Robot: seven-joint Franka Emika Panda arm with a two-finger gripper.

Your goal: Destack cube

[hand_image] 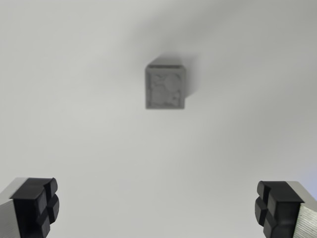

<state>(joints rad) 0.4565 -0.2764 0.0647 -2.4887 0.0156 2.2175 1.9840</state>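
A bare test bench, likely a lab; only a plain white tabletop shows.

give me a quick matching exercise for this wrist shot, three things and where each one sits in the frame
Things:
1. grey cube
2. one pincer finger
3. the other pincer finger

Places:
A. bottom corner at the wrist view's right
B. upper middle, on the white surface
C. bottom corner at the wrist view's left

Pairs: 1-B, 2-C, 3-A

The pincer is open and holds nothing.

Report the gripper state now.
Gripper: open, jaws wide apart, holding nothing; the grey cube lies untouched on the white surface ahead.
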